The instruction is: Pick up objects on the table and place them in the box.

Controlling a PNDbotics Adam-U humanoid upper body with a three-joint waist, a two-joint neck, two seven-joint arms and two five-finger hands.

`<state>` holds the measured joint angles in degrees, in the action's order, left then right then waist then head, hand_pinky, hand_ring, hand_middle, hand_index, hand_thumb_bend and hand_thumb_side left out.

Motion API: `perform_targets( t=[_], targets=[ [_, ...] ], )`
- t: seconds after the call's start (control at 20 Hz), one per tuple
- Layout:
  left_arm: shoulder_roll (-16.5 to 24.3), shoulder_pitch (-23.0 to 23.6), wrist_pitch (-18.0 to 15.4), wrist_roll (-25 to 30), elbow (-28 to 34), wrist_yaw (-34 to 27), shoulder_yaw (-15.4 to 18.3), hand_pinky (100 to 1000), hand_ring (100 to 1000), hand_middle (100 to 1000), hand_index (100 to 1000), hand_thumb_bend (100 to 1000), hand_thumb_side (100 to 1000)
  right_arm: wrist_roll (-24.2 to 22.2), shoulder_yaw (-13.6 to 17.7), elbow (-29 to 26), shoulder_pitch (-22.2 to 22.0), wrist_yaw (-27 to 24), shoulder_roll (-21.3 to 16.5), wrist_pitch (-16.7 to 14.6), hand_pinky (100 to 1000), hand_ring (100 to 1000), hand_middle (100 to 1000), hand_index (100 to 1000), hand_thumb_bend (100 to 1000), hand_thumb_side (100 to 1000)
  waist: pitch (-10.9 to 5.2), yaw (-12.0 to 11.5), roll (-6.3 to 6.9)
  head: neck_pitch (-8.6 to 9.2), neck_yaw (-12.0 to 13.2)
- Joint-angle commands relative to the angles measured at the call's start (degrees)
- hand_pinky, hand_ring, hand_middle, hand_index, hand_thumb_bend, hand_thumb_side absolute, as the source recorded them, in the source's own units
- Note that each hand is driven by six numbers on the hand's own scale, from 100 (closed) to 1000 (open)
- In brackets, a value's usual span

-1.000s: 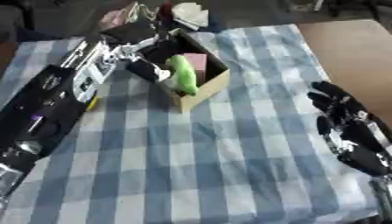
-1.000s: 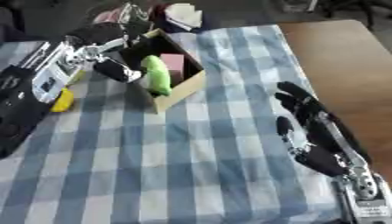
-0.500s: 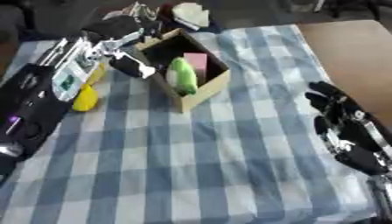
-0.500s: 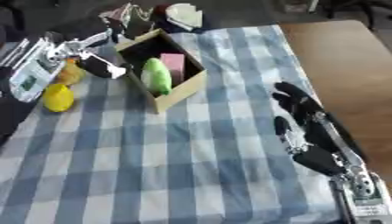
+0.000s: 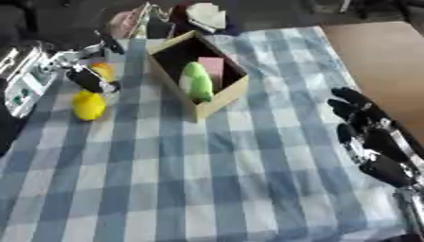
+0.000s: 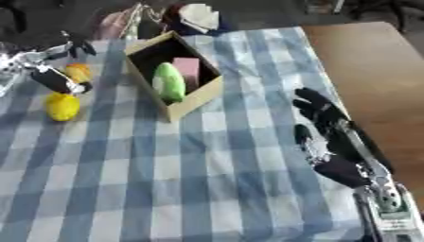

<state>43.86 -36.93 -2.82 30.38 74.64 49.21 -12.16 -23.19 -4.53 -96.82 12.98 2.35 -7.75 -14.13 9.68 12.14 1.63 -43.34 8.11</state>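
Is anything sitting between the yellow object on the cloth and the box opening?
Nothing visible does. The yellow object lies on bare checked cloth left of the box; the left hand and an orange object sit just behind it, off that line.

Both head eyes looked steeply down, fairly near, sharing the blue-white checked tablecloth [image 5: 207, 170] and open tan cardboard box [image 6: 192, 95]
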Motion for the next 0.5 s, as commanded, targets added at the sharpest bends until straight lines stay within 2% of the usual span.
perform_targets(
  t=[0.05,0.3,0.5],
  targets=[
    [2.96,0.24,-0.27,1.83,-0.4,0.81,1.67,746,715,764,842,420,283,0.37,0.55,-0.89,0.3,0.23,-0.64,-0.01,1000,966,968,1000,100,404,-0.83,-0.22,0.54,-0.27,-0.15],
    [2.68,1.4,-0.23,3.27,-1.86,1.47,2.23,743,711,760,839,424,276,0.42,0.55,-0.83,0.24,0.29,-0.57,0.01,1000,966,968,1000,100,405,-0.85,-0.55,0.51,-0.36,-0.24],
    [1.73,2.02,0.41,1.43,-3.6,2.51,2.26,741,711,761,836,407,276,0.48,0.62,-0.87,0.28,0.28,-0.52,-0.01,1000,966,968,1000,100,405,-0.84,-0.51,0.44,-0.37,-0.39]
  ],
)
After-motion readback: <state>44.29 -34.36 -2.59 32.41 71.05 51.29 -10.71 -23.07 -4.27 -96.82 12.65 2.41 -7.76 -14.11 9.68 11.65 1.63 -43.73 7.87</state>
